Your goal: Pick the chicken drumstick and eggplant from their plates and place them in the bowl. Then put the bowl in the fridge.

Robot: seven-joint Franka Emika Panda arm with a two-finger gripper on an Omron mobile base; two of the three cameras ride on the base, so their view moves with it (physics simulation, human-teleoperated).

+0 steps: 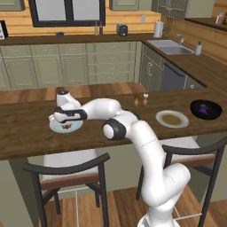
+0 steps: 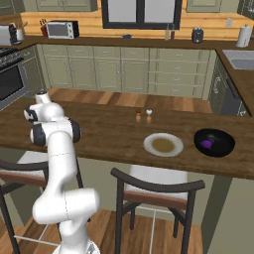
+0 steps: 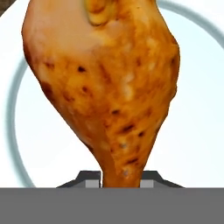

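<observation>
Nearby, a wooden counter [image 1: 26, 133] — green cabinets [image 1: 66, 66] behind — bears two plates [image 1: 172, 119].

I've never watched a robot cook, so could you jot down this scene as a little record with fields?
Place: wooden counter, two stools in front
Arm: stretched low over the blue plate
Gripper: jaws on either side of the drumstick's narrow end
Drumstick: on the blue plate
Eggplant: already in the black bowl
Cream plate: nothing on it
Shakers: two, behind the cream plate
</observation>
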